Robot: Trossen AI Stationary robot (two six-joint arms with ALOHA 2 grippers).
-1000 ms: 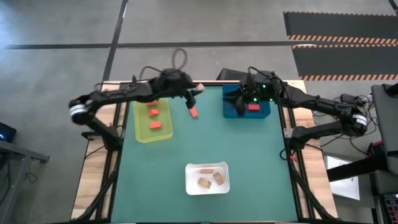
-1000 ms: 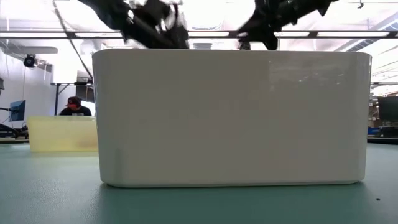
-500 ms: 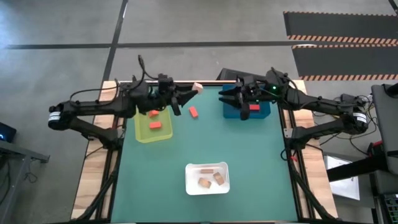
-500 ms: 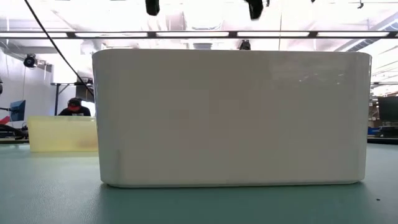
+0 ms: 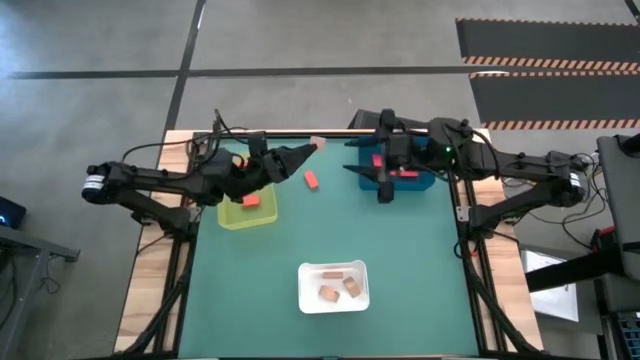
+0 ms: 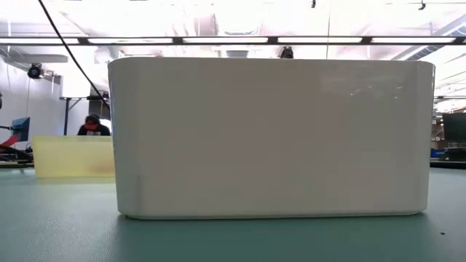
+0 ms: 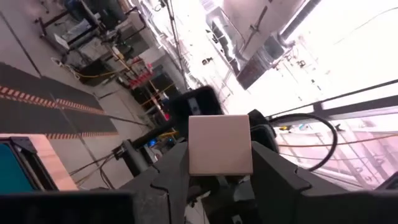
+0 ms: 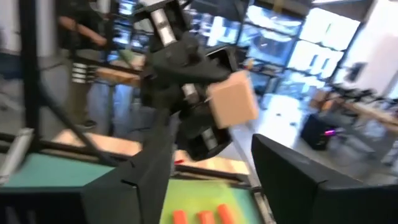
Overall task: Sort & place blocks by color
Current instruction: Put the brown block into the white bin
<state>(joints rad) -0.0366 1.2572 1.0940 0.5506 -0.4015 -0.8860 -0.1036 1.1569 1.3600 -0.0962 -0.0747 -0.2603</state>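
Note:
My left gripper [image 5: 312,147] is shut on a tan block [image 5: 318,143] high over the table's far edge, between the yellow-green tray [image 5: 228,214] and the blue tray [image 5: 428,183]. The right wrist view shows that block [image 8: 233,99] straight ahead. My right gripper [image 5: 350,156] hangs open over the blue tray's left end, with nothing between its fingers [image 8: 140,180]. Red blocks [image 5: 405,175] lie in the blue tray. Orange blocks [image 5: 250,200] lie in the yellow-green tray. One red block [image 5: 311,181] lies flat on the green mat. My left gripper pinches the tan block between its two fingers [image 7: 174,168], on two opposite side faces [image 7: 194,155]. The block sits at the fingers' free ends. The fingers lie nearly level and point toward the table's right and far side. The block is lifted clear of everything.
A white tray [image 5: 305,297] with three tan blocks [image 5: 340,287] stands near the front edge; its wall [image 6: 269,138] fills the low view. A person [image 6: 92,125] sits beyond the table, and people [image 8: 81,50] stand in the room behind.
Both grippers have risen out of the low view. My left gripper has tipped from pointing down to nearly level and rolled, keeping the tan block. My right gripper has moved left over the blue tray, and its fingers now stand wider apart.

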